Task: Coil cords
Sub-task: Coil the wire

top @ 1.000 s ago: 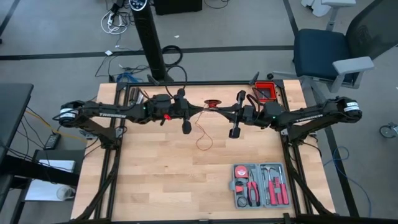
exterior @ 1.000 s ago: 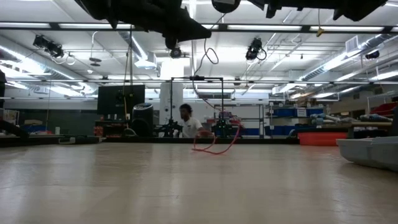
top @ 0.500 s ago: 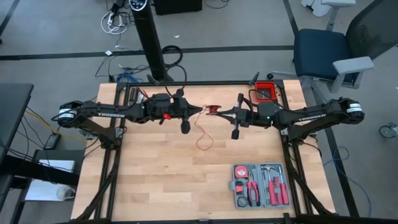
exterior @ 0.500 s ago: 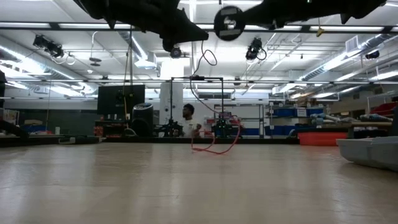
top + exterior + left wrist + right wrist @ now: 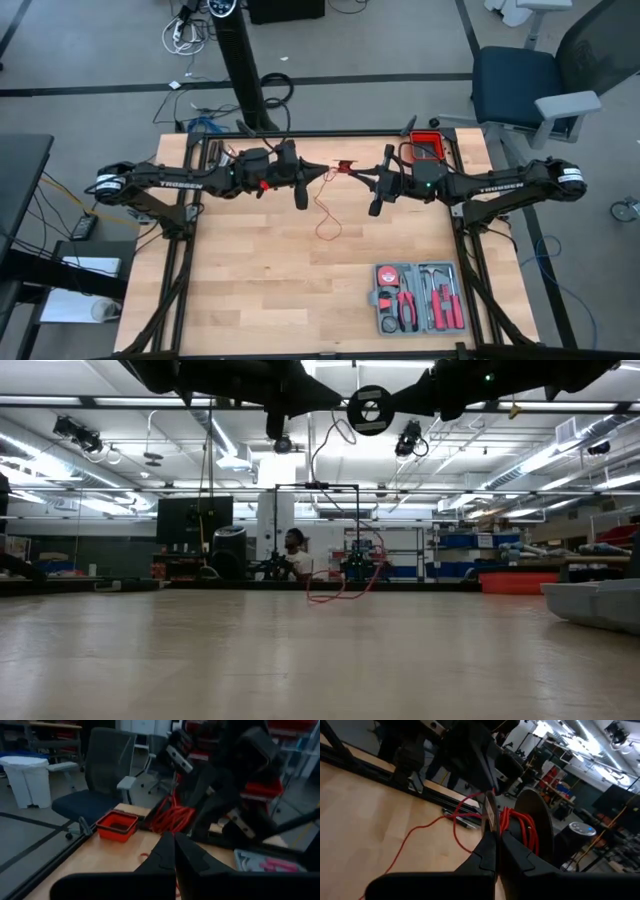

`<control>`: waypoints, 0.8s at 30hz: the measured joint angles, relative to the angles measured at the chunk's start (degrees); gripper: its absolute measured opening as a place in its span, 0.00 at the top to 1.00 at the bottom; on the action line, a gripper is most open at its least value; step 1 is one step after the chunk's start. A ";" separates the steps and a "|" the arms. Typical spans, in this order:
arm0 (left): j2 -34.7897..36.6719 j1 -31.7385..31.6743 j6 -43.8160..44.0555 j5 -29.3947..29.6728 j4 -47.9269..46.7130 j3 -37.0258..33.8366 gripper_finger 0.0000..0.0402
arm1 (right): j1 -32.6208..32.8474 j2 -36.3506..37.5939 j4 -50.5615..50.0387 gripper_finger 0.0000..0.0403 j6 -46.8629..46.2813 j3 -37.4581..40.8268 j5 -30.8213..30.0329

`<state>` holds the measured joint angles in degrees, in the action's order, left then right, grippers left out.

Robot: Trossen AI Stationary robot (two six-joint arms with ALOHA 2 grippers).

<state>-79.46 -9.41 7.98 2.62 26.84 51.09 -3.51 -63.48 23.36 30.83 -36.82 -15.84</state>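
Note:
A thin red cord is partly wound into a small bundle (image 5: 345, 167) on a dark round spool (image 5: 370, 408), held high above the table's far middle. Its loose end hangs down, and a slack loop (image 5: 325, 215) lies on the wood. My right gripper (image 5: 354, 173) reaches in level from the table's right, shut at the spool. Facing it from the left, my left gripper (image 5: 324, 172) is shut at the strand beside the spool. In the left wrist view the bundle (image 5: 172, 817) sits just beyond my shut fingers (image 5: 192, 855). My left gripper pinches a single strand of the cord (image 5: 479, 796) at its fingertips, a little short of the spool, coming in level from the table's left. Below the hold the strand hangs slack to the table. My right gripper pinches the spool's thin flange (image 5: 490, 812) between its two fingers, level from the table's right. The spool with its red windings (image 5: 520, 825) is lifted clear of the table.
A grey tool case (image 5: 418, 298) with red-handled tools lies open at the near right. A red folding bowl (image 5: 428, 148) stands at the far right corner. A dark office chair (image 5: 520, 85) is beyond the table, and a person (image 5: 295, 555) shows far back in the room.
My right gripper has rolled its wrist and sunk a little, so the spool has dropped into the low view. My left gripper has rolled in place. The loop on the table has stayed where it was.

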 joint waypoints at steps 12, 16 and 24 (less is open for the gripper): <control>-9.33 0.20 6.65 -0.27 12.41 4.54 1.00 | -3.08 -0.72 1.92 0.99 0.34 0.20 -0.70; -10.56 0.63 6.38 -0.28 9.02 8.03 1.00 | -3.36 -1.53 2.08 0.99 0.33 0.20 -1.47; -11.97 1.94 8.77 -3.77 9.16 11.11 1.00 | -4.28 -4.07 6.32 0.99 0.27 0.28 -1.84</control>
<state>-91.43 -7.47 16.75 -1.15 36.00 62.20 -7.80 -67.56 29.67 31.09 -36.54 -17.67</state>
